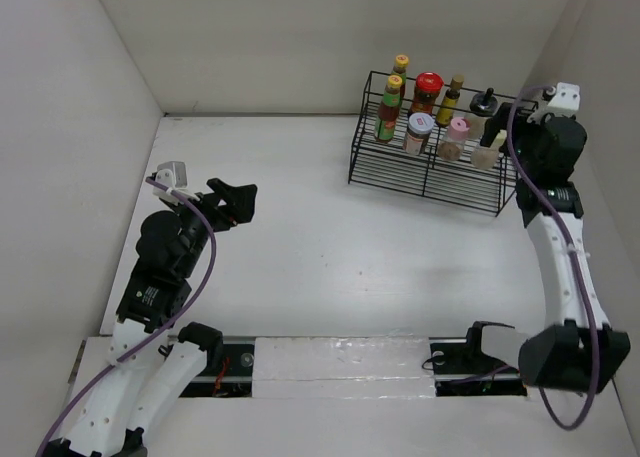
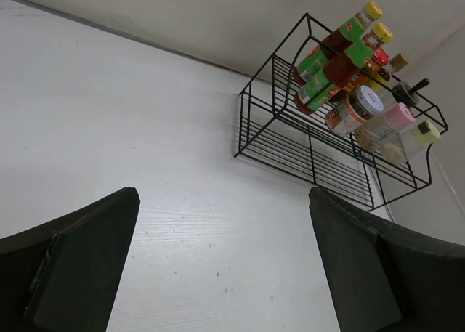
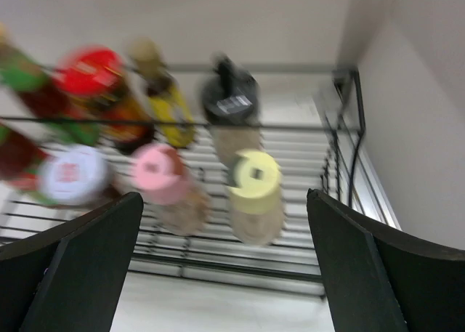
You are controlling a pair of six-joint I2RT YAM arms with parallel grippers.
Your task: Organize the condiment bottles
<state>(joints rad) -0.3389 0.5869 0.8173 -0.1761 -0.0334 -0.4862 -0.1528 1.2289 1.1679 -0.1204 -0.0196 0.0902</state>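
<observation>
1. While its jaws stand wide and empty, the right gripper hangs over the black wire rack, with the cream-capped bottle just below it
2. Beyond that stand the black-capped bottle and, leftward, the red-lidded jar
3. Left gripper, jaws wide and empty, has the rack well ahead to its right

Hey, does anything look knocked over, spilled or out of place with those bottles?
Nothing stands out. The bottles stand in two rows in the rack, none lying down, and no spill shows on the table. The right wrist view is blurred, so a slight tilt cannot be ruled out.
</observation>
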